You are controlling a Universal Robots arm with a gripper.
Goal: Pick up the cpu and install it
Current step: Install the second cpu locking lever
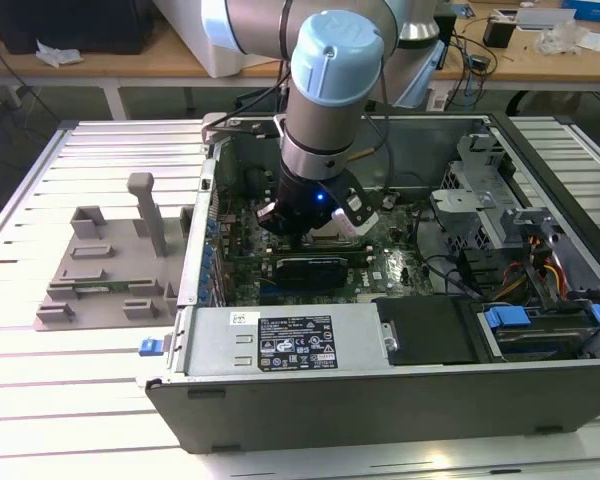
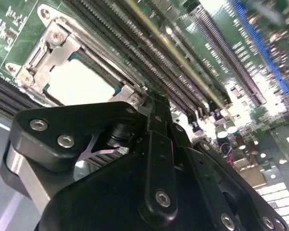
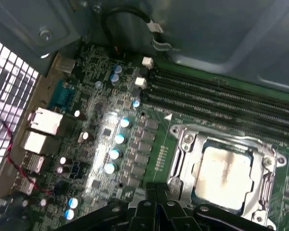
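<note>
**CPU seated in its socket, pincer hanging just above it**

The cpu (image 3: 225, 172) lies flat inside the socket frame (image 3: 183, 144) on the motherboard (image 3: 111, 130), its pale metal top showing in both wrist views, and it seems already set in place. The pincer (image 3: 159, 204) hangs close over the near edge of the socket, the chip lying just ahead of its tips. Its tips are shut; nothing shows between them. Being square, the chip has no long axis; its sides run parallel to the memory slots (image 3: 221, 96) just beside the socket. In the exterior view the arm (image 1: 325, 130) reaches down into the open computer case (image 1: 380, 390), near its back wall, with the expansion card (image 1: 305, 268) lying just in front. A grey fixture (image 1: 110, 270) rests on the table (image 1: 40, 400), well apart, on the exterior view's left
</note>
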